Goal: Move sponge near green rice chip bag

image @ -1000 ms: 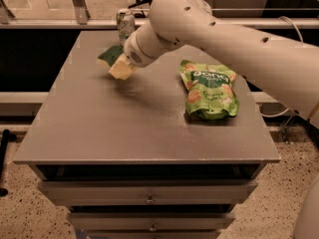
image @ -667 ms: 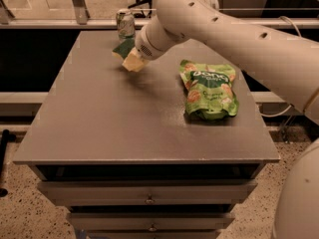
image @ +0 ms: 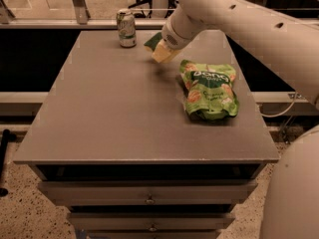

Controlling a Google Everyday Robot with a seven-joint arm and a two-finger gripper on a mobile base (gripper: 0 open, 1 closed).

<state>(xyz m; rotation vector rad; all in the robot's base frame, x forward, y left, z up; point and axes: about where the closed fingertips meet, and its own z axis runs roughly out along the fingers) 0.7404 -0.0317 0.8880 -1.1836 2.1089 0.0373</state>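
The white robot arm reaches in from the right over a grey table [image: 109, 118], its gripper [image: 167, 45] at the far middle of the tabletop and clamped on the sponge [image: 160, 51]. One pale yellow finger shows in front of the sponge. The sponge hangs clear of the surface, with a faint shadow on the table just below it. It is tilted: the dark green scrub side faces up and toward the far left. Its long axis appears to run on a diagonal from far left to near right, the yellow fingertip pointing down toward the table.

The bag lies flat on the right half of the table, its long axis running from the far edge toward the near edge and its white lettering at the far end. The sponge sits just beyond the bag's far left corner, near it but not touching. A green-and-white drink can [image: 126, 28] stands upright near the table's far edge, to the left of the sponge and apart from it. Drawers [image: 149, 198] show under the tabletop.
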